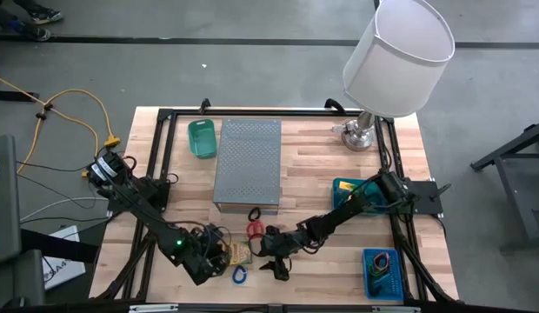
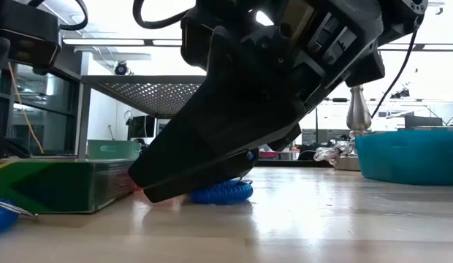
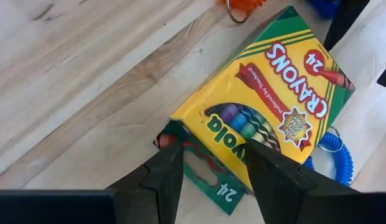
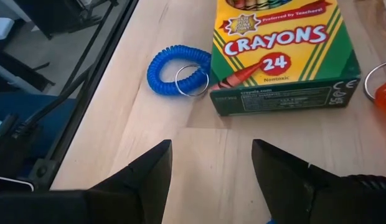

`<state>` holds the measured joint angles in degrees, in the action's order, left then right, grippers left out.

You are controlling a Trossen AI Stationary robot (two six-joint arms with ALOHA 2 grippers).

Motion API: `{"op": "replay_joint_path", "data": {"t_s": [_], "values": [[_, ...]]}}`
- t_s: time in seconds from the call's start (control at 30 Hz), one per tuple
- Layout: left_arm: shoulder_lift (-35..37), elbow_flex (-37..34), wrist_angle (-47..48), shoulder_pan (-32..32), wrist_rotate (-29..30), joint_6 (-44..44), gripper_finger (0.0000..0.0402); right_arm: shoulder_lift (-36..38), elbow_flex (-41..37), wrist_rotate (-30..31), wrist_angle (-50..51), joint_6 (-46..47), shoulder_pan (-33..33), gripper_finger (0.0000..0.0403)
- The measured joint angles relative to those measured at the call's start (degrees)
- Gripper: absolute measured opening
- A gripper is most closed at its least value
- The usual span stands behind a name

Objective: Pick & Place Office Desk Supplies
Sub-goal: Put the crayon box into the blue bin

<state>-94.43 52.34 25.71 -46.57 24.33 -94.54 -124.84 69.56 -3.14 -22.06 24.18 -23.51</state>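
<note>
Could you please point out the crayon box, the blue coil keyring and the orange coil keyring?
crayon box (image 4: 277, 43): right wrist view, on the printed front face.
blue coil keyring (image 4: 165, 74): right wrist view, on the coil's outer loop.
orange coil keyring (image 4: 383, 99): right wrist view, on the coil at the picture's edge.

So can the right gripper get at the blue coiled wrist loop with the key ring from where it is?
Probably yes: the open right gripper faces the blue coiled wrist loop across bare wood, with the yellow-green crayon box beside it, not between.
</note>
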Motion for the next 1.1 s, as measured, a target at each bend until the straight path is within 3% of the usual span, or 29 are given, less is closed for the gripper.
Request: {"op": "replay_joint_path", "data": {"t_s": [0.3, 0.7, 1.1], "values": [[-0.3, 0.0, 0.3, -1.1, 2.1, 0.3, 0.0161, 0.0, 0.2, -0.4, -0.8, 1.0, -0.1, 0.021], [-1.9, -1.8, -0.7, -4.5, 3.7, -7.3, 0.0134, 0.0, 2.2, -1.7, -0.5, -0.4, 0.3, 0.021], [-2.8, -1.9, -0.1, -6.5, 3.6, -9.5, 0.0132, 0.0, 2.2, -1.7, 0.2, -0.1, 0.4, 0.021]]}}
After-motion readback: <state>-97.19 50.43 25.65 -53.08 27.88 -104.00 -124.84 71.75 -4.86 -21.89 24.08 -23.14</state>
